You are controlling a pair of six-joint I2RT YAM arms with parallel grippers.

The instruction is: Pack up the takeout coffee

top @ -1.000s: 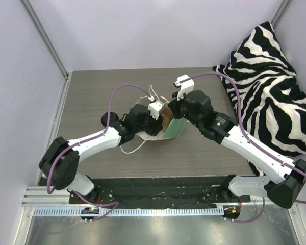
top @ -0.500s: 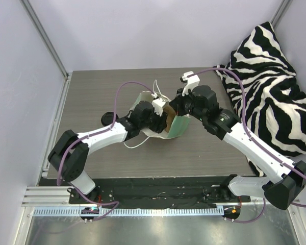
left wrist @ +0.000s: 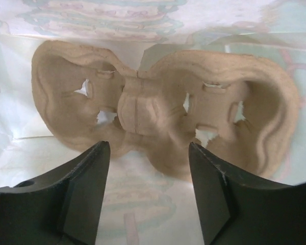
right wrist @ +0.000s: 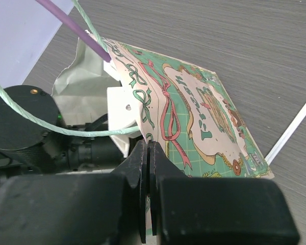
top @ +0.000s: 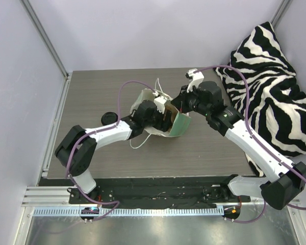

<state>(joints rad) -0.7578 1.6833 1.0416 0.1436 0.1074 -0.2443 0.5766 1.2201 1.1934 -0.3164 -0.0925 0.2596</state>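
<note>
1. The takeout coffee [top: 109, 118] stands on the table [top: 92, 87] at the 9 o'clock side of the mint-green paper bag [top: 179, 125], just beside my left forearm. From above I see little more than its black lid.
2. Handling, as I judge it: a paper cup is light with soft walls that buckle under a hard squeeze, and the plastic lid is slick and could pop off. Whether it is full I cannot tell, so I would treat it as spillable.
3. Where to grip: around the cup wall just below the rim, where the paper is stiffest, never on the lid, and upright throughout.
4. The left gripper [left wrist: 148, 148] is inside the bag with its jaws spread and nothing between them. The pulp carrier [left wrist: 143, 107] lies just beyond the fingertips, apparently untouched.
5. The right gripper [right wrist: 148, 145] is pressed together, pinching the bag's upper edge at about 1 o'clock and holding the mouth up.
</note>
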